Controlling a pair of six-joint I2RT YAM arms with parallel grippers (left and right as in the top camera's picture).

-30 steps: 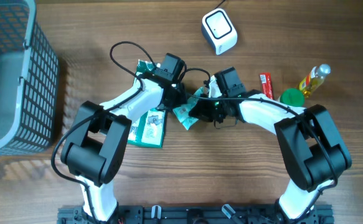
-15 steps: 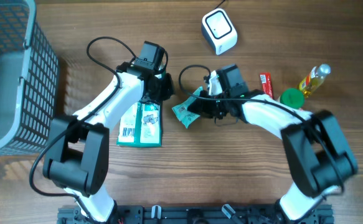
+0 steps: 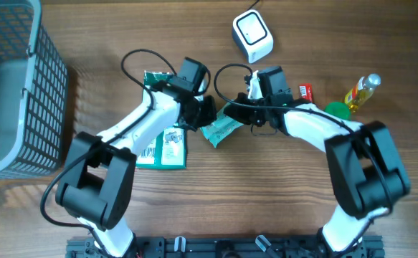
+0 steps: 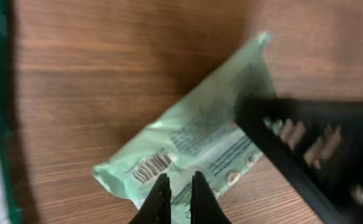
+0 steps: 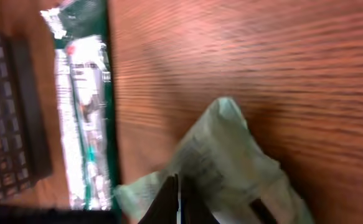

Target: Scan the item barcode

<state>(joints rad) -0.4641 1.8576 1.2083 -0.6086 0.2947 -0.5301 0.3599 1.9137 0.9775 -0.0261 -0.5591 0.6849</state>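
- The right claw (image 5: 177, 194) is pressed down to a sliver, and the crumpled edge of the pale green packet (image 5: 231, 163) meets its tips, so it looks to be pinching the wrapper. A grip on so little thin film could let go as soon as the arm swings
- The left claw (image 4: 181, 194) is closed just as narrow over the packet's lower edge, right beside the barcode (image 4: 151, 167). I cannot tell whether any wrapper is caught between its tips. If it is, the two arms pulling apart could tear or stretch the packet
- The packet sits between the two claws on the desk (image 3: 266, 208), barcode side up towards the left wrist camera. A claw or a fold sliding over the stripes would hide them from the reader
- The wrapper is soft and creased, so a bent or tilted code face may give no read
- The right arm (image 4: 318, 143) crosses close by the packet's far end, and both arms meet at the same spot. Either one moving without the other giving way risks a knock
- The dark green pack (image 3: 164, 147) lies just beside the left arm and could be dragged along or scanned by mistake
- The scanner (image 3: 252, 36) stands well apart at the desk's far side. On the way there the packet could flip, showing its plain face
- The red stick (image 3: 305, 91), green cap (image 3: 335, 110) and yellow bottle (image 3: 363, 89) stand near the right arm, and a wide sweep could topple the bottle
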